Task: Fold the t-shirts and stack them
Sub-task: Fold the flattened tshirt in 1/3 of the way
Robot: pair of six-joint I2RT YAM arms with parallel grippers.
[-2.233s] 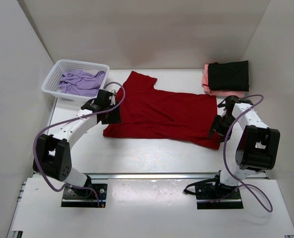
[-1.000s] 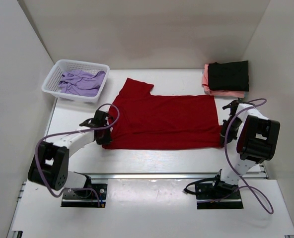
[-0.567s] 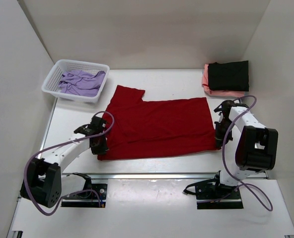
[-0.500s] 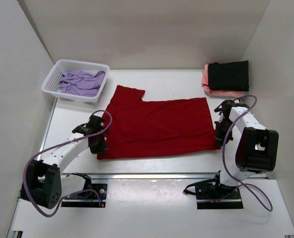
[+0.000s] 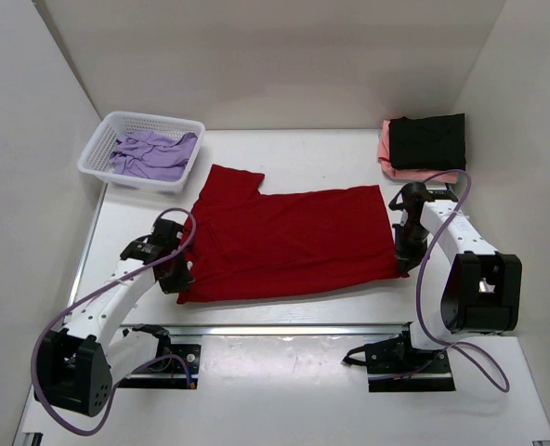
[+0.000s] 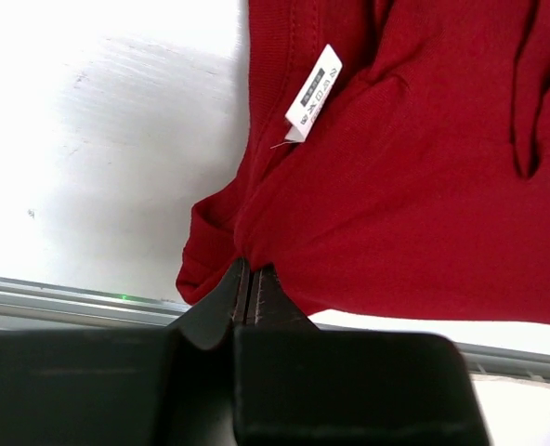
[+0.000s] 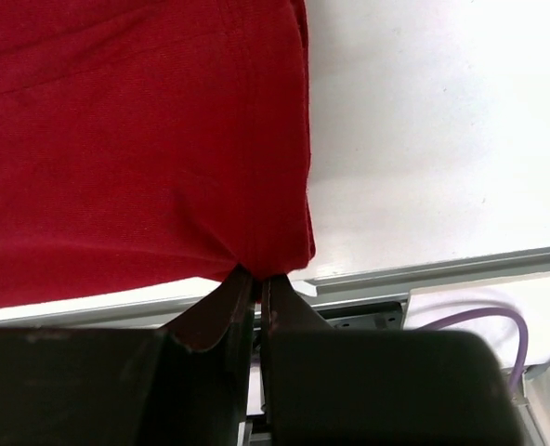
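I am looking down at the red t-shirt [image 5: 294, 242], which lies spread across the middle of the white table [image 5: 312, 153] with one sleeve sticking out at its far left corner. Its near edge runs close to the table's near edge.

The left gripper [image 5: 178, 277] sits at the shirt's near left corner. On my left wrist view its jaws are pressed together on a small fold of red cloth, which bunches and puckers where they meet. A white label [image 6: 312, 93] hangs from a seam just beyond the pinch.

The right gripper [image 5: 403, 264] is at the near right corner. The right wrist view shows its jaws closed on the very tip of that corner, with the cloth drawn into creases that fan away from the grip. The metal rail [image 7: 424, 271] along the table's near edge shows just beside it.

At the far left stands a white mesh basket [image 5: 105, 132] with the lavender t-shirt [image 5: 152, 154] crumpled inside. It is near the red sleeve but apart from it.

At the far right corner, the black t-shirt [image 5: 427, 141] lies folded on top of the folded salmon pink t-shirt [image 5: 386, 149], whose edges peek out on the left and near sides. The stack is near the right arm and does not touch the red shirt.
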